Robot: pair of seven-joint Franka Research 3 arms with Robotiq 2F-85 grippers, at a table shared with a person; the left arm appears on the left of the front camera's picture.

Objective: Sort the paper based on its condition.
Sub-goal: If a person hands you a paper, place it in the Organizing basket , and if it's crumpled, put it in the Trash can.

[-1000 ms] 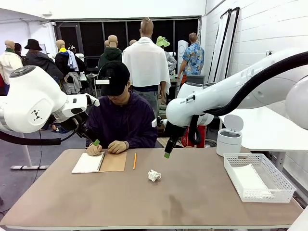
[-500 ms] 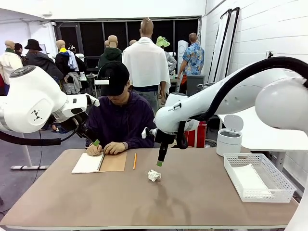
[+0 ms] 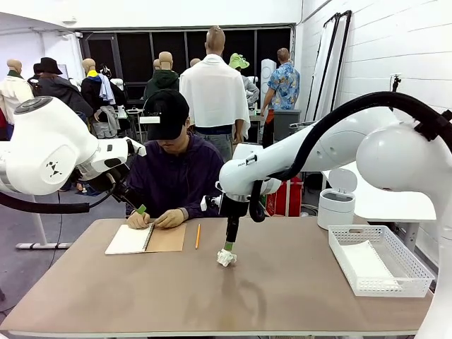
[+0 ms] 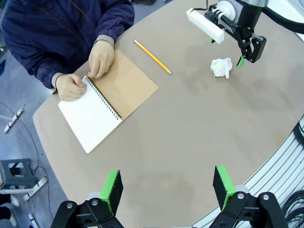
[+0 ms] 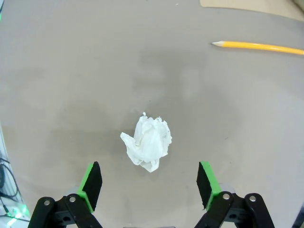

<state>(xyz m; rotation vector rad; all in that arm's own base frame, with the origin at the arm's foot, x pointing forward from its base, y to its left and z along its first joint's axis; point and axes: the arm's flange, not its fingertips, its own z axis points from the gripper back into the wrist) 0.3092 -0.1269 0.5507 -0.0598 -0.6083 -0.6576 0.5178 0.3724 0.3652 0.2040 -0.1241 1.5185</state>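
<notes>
A crumpled ball of white paper (image 3: 226,258) lies on the brown table near its middle; I also see the ball (image 5: 148,142) in the right wrist view and the same ball (image 4: 221,67) in the left wrist view. My right gripper (image 3: 228,246) hangs just above it, open, and the ball lies between and just beyond its green fingertips (image 5: 91,183). A flat white sheet (image 3: 367,263) lies in the white basket (image 3: 381,282) at the right. My left gripper (image 4: 166,187) is open and empty, high over the table's left side, above the person's notebook (image 3: 131,239).
The person across the table holds both hands (image 3: 161,217) on a spiral notebook with a brown cover (image 4: 124,84). A yellow pencil (image 3: 197,236) lies to the notebook's right. A small white lidded bin (image 3: 336,200) stands behind the table at the right.
My right arm has swung left and come down, bringing its open gripper from well above the table to just over the crumpled ball. The left arm has not moved.
</notes>
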